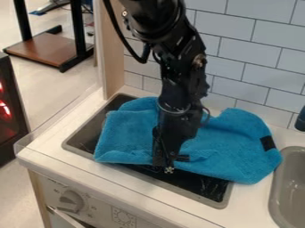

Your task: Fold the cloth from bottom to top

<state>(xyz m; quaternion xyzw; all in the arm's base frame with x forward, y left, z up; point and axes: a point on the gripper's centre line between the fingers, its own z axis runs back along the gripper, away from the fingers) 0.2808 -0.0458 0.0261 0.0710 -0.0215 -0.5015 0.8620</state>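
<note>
Tiled wall and wooden post close off the back — the arm blocks the cloth's middle. A hand could pass over the front counter or above the cloth's right part.

So the black arm comes in from the top edge, a bit left of center, angles down to the right through a chunky joint, then drops nearly straight with a slight lean back left. A black cable loops off its upper left side. The black pincer hangs at the bottom, pointing pretty much down.
</note>
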